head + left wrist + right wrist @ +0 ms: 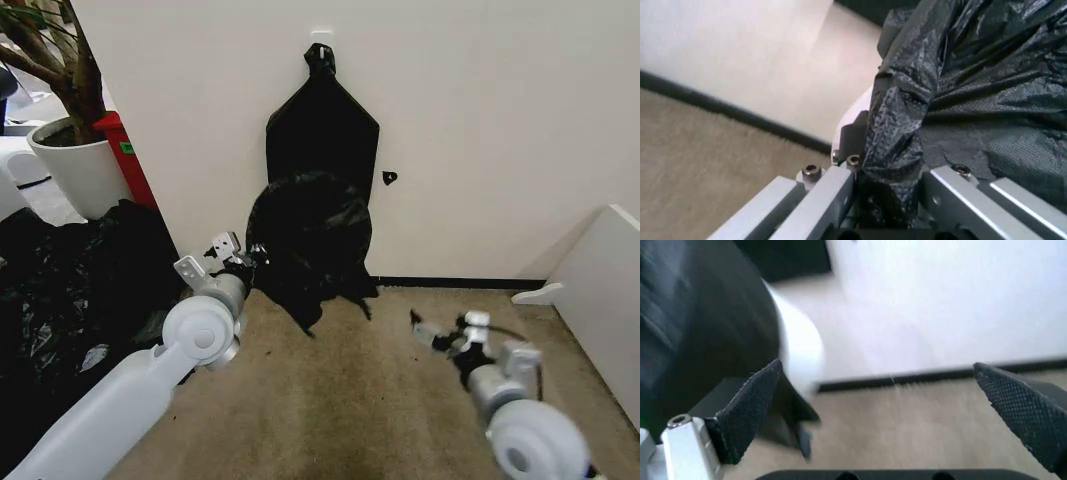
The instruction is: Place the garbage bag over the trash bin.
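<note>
Head view: my left gripper [243, 256] is clamping the garbage bag [312, 240], which is draping the trash bin [800, 347] by the wall; my right gripper [437, 335], jaws spread, is moving nearby, right of it

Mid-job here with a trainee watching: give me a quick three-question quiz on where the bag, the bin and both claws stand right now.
1. True or false: the left claw is shut on the garbage bag.
2. The right claw is: A) gripping the bag, B) open above the carpet, apart from the bag, C) inside the bin.
3. Fill in: the bag is draped over the white trash ___, which stands against the wall.

Key: 1 true; 2 B; 3 bin.
</note>
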